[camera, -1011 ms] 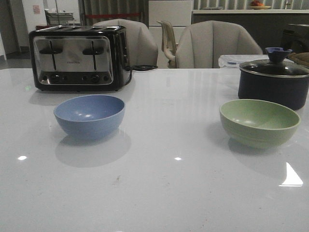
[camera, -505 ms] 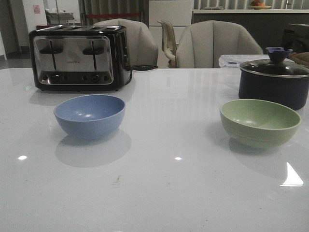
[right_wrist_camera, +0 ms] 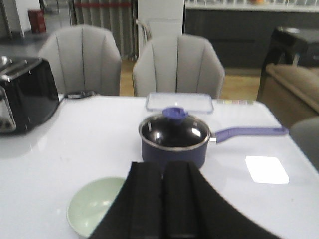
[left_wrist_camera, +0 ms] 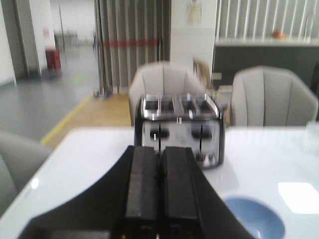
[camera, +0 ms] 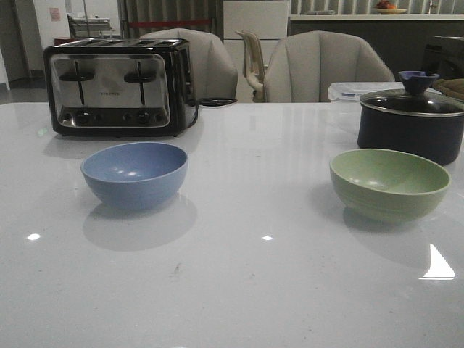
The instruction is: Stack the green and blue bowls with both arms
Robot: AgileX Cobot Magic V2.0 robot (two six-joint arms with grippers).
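The dusty blue bowl (camera: 134, 174) sits upright on the white table at the left; part of it also shows in the left wrist view (left_wrist_camera: 254, 223). The pale green bowl (camera: 389, 183) sits upright at the right; part of it shows in the right wrist view (right_wrist_camera: 94, 204). The two bowls stand far apart. Neither arm shows in the front view. My left gripper (left_wrist_camera: 159, 152) is shut and empty, well above the table on the near side of the blue bowl. My right gripper (right_wrist_camera: 162, 167) is shut and empty, above the table on the near side of the green bowl.
A black and chrome toaster (camera: 119, 87) stands behind the blue bowl. A dark navy lidded pot (camera: 411, 119) with a long handle (right_wrist_camera: 249, 132) stands just behind the green bowl, with a clear lidded box (right_wrist_camera: 179, 101) behind it. Grey chairs (camera: 322, 69) line the far edge.
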